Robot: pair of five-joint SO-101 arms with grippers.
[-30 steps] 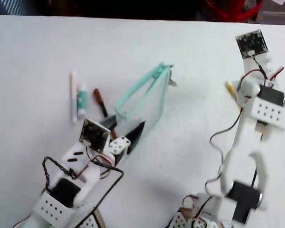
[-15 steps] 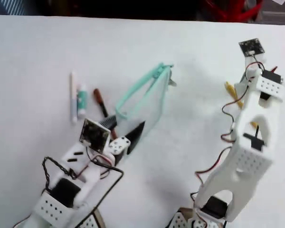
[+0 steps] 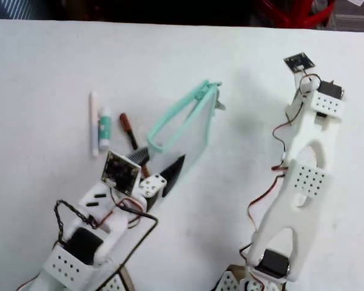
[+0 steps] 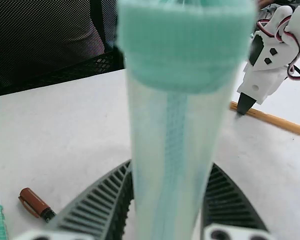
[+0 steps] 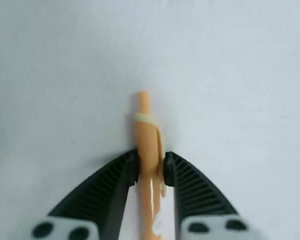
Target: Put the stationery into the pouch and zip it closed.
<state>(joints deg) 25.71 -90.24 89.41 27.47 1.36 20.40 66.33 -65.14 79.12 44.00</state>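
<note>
Leftmost, the white pen (image 3: 93, 121), glue stick (image 3: 104, 128) and brown marker (image 3: 128, 130) lay loose beside the pouch (image 3: 182, 130). Our left gripper (image 4: 171, 167) pinched the pouch's edge, holding it up. We judged a slip would collapse its mouth. Our right gripper (image 5: 151, 154) was clamped on the orange pen (image 5: 145, 115), which might pivot when lifted.

High view looks down over the table (image 3: 42, 54); wrist views sit close, the left sharing the pouch (image 3: 191, 136).
</note>
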